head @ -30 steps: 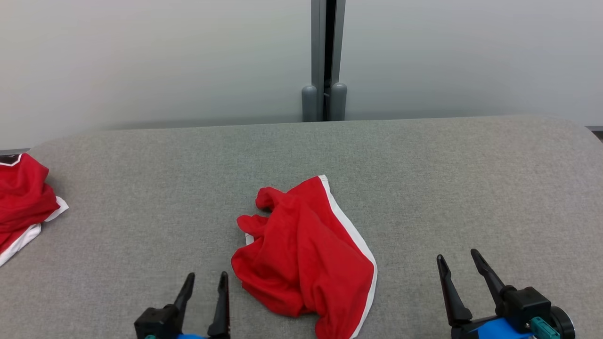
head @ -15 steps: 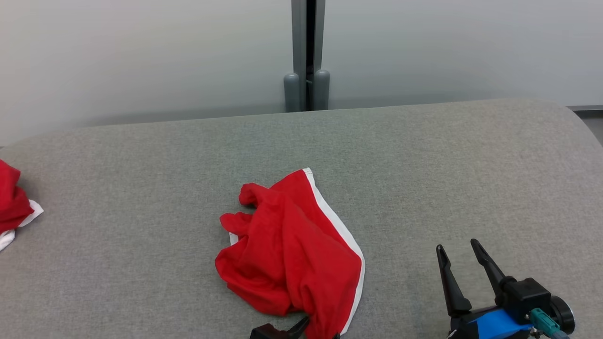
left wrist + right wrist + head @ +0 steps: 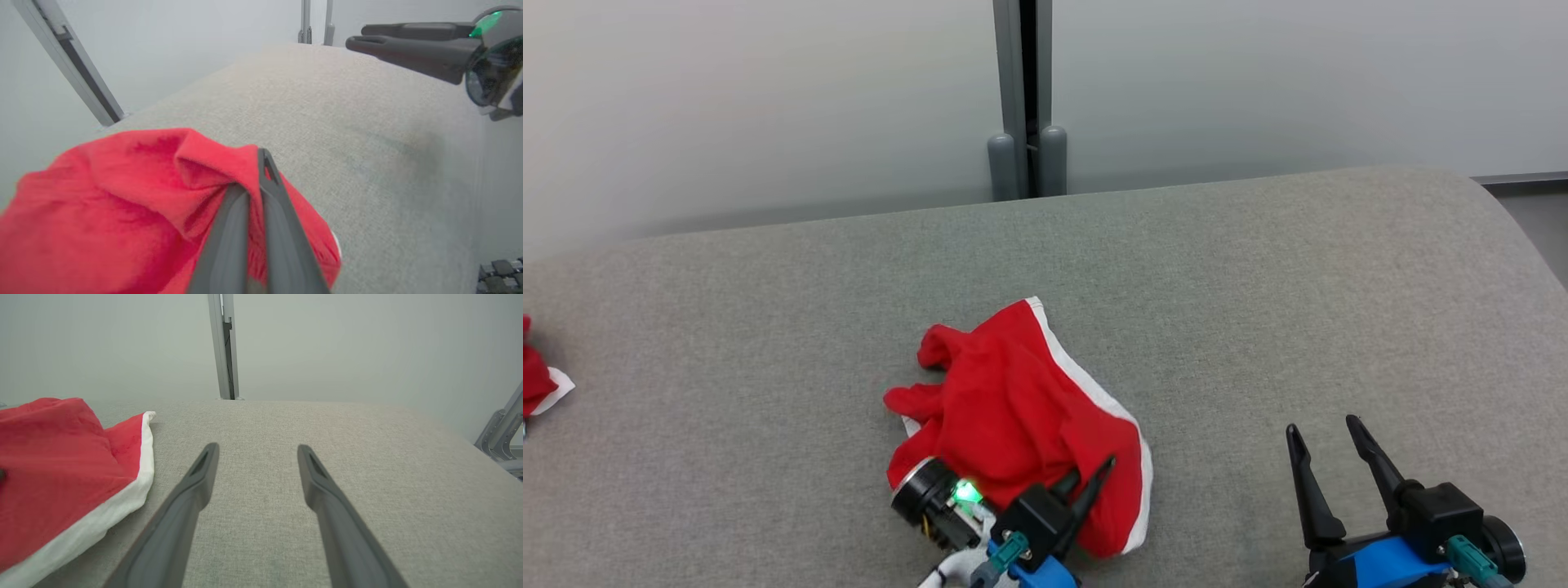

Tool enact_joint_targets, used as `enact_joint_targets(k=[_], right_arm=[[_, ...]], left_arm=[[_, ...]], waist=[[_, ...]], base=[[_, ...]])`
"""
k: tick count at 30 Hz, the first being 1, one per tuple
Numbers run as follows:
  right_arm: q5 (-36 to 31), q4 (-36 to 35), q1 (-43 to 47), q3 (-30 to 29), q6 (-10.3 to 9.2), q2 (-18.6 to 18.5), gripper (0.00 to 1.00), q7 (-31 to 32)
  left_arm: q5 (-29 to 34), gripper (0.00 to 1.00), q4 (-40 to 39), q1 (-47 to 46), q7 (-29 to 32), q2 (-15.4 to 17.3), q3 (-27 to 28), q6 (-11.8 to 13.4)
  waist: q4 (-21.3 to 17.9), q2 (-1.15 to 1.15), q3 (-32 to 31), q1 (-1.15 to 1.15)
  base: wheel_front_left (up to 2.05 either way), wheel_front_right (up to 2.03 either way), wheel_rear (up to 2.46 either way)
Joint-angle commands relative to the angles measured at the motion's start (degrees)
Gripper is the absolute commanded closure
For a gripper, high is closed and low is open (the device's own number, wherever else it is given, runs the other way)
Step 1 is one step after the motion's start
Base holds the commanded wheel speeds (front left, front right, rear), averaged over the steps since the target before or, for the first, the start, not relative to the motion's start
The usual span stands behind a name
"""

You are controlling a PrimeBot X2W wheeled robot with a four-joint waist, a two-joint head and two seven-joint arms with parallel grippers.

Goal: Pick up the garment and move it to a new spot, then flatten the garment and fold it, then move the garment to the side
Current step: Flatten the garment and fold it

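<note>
The garment [image 3: 1013, 400], red with a white trim [image 3: 1083, 380], lies crumpled on the grey worktop [image 3: 1258, 286], just below and left of centre in the head view. The trim runs down the right side of the heap, from its top point to its lower right corner.

The left pincer [image 3: 1094, 480] comes in from the bottom edge of that frame, its fingers slanting up and to the right. It is closed on the lower right part of the garment. In the left wrist view the two fingers lie pressed together with a ridge of red fabric pinched between them, and the rest of the cloth is bunched to their left. A green light [image 3: 966, 492] glows on that arm's wrist, at the lower left edge of the garment.

The right pincer [image 3: 1321, 426] stands at the lower right of the head view, well apart from the garment, its jaws spread wide over bare worktop. In the right wrist view the trim sits at the far left, apart from the fingers.

A second cloth [image 3: 535, 384], red and white, pokes in at the left edge. Behind the worktop is a pale wall [image 3: 768, 98] with a grey post [image 3: 1021, 98] at upper centre.
</note>
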Motion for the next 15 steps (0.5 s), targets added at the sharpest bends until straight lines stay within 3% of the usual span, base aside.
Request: enact_joint_targets(k=[1, 8, 15], right_arm=[[-0.21, 0.21, 0.76, 0.03, 0.01, -0.07, 0.0, -0.03], [0.18, 0.35, 0.53, 0.82, 0.01, -0.13, 0.0, -0.03], [0.09, 0.47, 1.12, 0.1, 0.01, -0.12, 0.0, -0.03]], left_arm=[[1.15, 1.0, -0.9, -1.94, -1.16, 0.31, -0.72, -0.15], [2.62, 1.0, -7.52, -14.26, -1.89, 0.69, -5.33, -1.46], [-5.29, 1.0, -11.63, -27.5, -1.52, 3.17, -13.02, -1.49]], waist=[[0.25, 0.0, -0.35, 0.0], [0.53, 0.0, -1.74, 0.0], [-0.99, 0.0, -1.88, 0.0]], base=[[0.0, 0.0, 0.0], [0.0, 0.0, 0.0], [0.0, 0.0, 0.0]])
